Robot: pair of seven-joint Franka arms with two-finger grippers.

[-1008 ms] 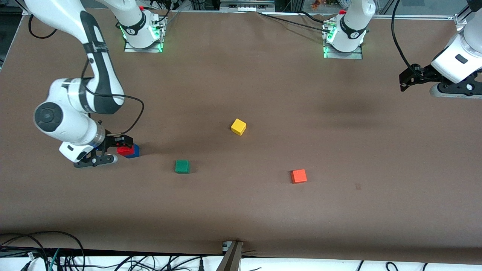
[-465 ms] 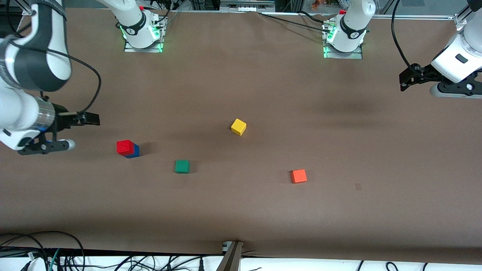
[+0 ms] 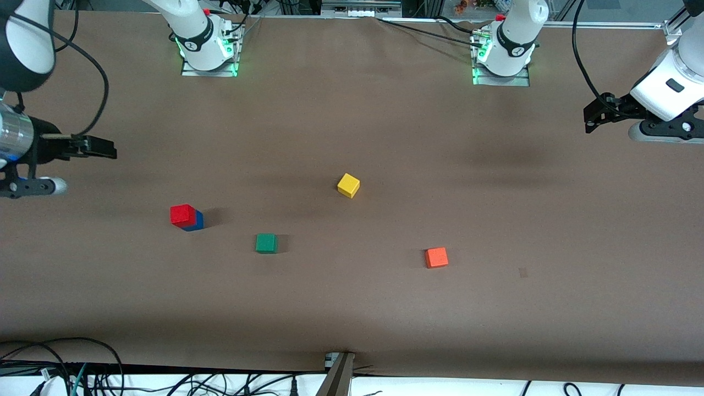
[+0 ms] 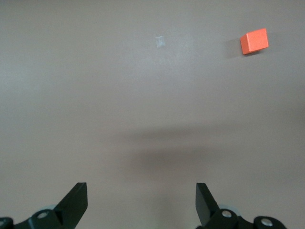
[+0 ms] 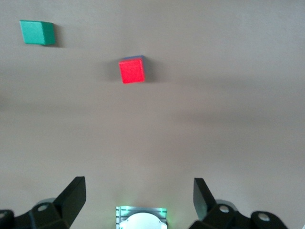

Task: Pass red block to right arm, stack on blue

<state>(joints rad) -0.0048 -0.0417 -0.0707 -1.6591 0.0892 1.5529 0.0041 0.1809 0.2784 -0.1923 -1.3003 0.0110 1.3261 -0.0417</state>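
- Since a second ago, we see that the right gripper has drawn away from the small bright red cube and the stack, up and toward the right arm's end of the table; the left gripper and all the cubes sit where they sat.
- In the right wrist view the right gripper's two black fingers stand spread wide with nothing between them, only bare brown tabletop below.
- In the left wrist view the left gripper's fingers are likewise spread wide and hold nothing; this arm waits over the left arm's end of the table.
- The red cube rests squarely on the small deep-blue cube, of which we see only a sliver of side face in the front view; from the right wrist the red cube covers nearly all of it.
- Outward from the stack, a small green cube lies near it, slightly nearer the front camera and toward the left arm's end.
- A small yellow cube sits about mid-table, farther from the front camera than the green one.
- A small orange-red cube lies well apart, toward the left arm's end, and shows in the left wrist view too.
- All of this rests on the brown matte table.
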